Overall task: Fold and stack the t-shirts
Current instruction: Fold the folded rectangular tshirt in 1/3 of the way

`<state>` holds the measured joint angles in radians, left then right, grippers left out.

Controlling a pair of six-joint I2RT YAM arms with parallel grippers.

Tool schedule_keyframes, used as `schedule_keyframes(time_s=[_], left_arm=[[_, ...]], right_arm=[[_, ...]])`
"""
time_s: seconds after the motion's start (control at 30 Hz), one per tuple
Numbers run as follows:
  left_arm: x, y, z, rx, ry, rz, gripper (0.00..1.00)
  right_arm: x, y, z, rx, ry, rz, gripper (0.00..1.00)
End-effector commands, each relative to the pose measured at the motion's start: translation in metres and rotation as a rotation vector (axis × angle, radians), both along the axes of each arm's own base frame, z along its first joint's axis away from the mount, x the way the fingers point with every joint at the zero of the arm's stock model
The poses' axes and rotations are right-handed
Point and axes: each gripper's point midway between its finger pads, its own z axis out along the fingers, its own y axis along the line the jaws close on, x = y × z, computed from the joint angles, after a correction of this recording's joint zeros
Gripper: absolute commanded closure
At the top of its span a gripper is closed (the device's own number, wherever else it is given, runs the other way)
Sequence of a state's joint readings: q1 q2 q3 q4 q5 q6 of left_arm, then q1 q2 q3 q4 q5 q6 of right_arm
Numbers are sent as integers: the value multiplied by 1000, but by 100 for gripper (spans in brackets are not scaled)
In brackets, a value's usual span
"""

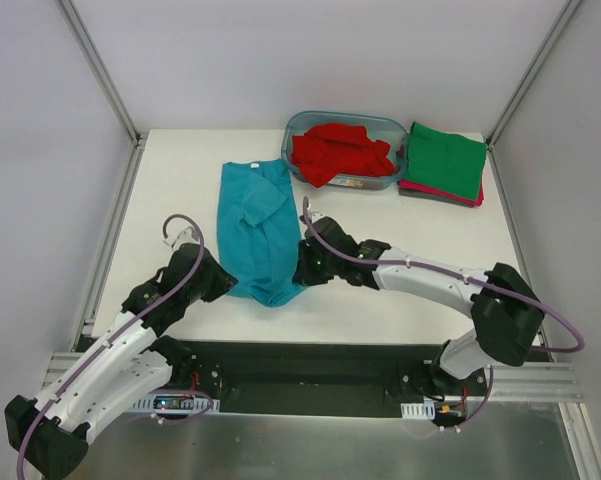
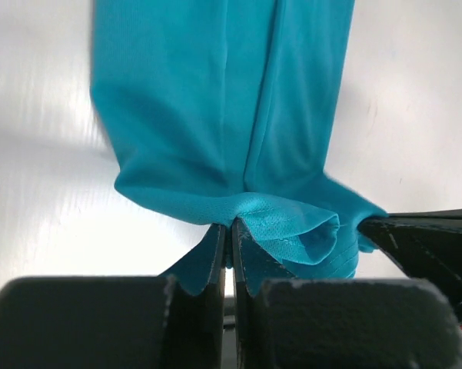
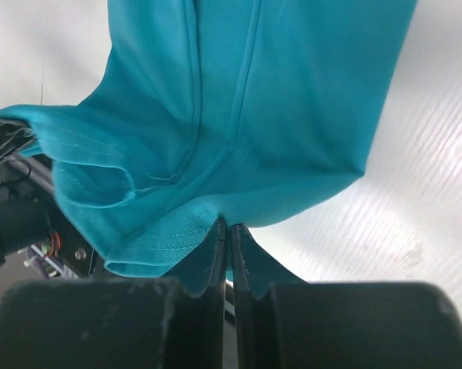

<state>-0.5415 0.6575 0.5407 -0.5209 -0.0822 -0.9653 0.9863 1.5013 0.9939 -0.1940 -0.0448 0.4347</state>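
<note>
A teal-blue t-shirt (image 1: 257, 225) lies in a long narrow strip on the white table, sleeves folded in. My left gripper (image 1: 225, 282) is shut on its near hem at the left corner, as the left wrist view (image 2: 229, 227) shows. My right gripper (image 1: 300, 272) is shut on the near hem at the right corner, seen in the right wrist view (image 3: 229, 225). The hem sags between them. A red t-shirt (image 1: 338, 152) lies crumpled in the clear tub (image 1: 384, 182). A folded green t-shirt (image 1: 445, 160) sits on a magenta one (image 1: 442, 195) at the back right.
The tub stands at the back centre, just right of the teal shirt's collar end. The stack sits beside it near the table's right edge (image 1: 507, 230). The black base rail (image 1: 310, 365) runs along the near edge.
</note>
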Motion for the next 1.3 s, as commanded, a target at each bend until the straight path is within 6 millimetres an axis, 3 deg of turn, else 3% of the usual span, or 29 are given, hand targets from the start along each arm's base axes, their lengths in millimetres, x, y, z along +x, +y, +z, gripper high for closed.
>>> schedule_keyframes(time_s=[0.0, 0.2, 0.33, 0.5, 0.9, 1.0, 1.27], left_arm=[[47, 22, 38, 81, -186, 134, 100], [87, 31, 47, 18, -213, 130, 100], [107, 36, 39, -22, -181, 122, 100], [131, 38, 32, -16, -160, 113, 100], [177, 60, 20, -28, -104, 153, 100], [183, 55, 10, -27, -73, 114, 100], [192, 66, -17, 18, -2, 168, 100]], right_arm=[[35, 10, 16, -3, -48, -1, 95], [84, 14, 24, -6, -92, -56, 95], [115, 18, 31, 4, -118, -84, 95], [145, 25, 26, 17, -100, -102, 95], [192, 24, 8, -1, -99, -147, 94], [197, 28, 2, 23, -77, -150, 93], [218, 32, -21, 31, -84, -184, 92]])
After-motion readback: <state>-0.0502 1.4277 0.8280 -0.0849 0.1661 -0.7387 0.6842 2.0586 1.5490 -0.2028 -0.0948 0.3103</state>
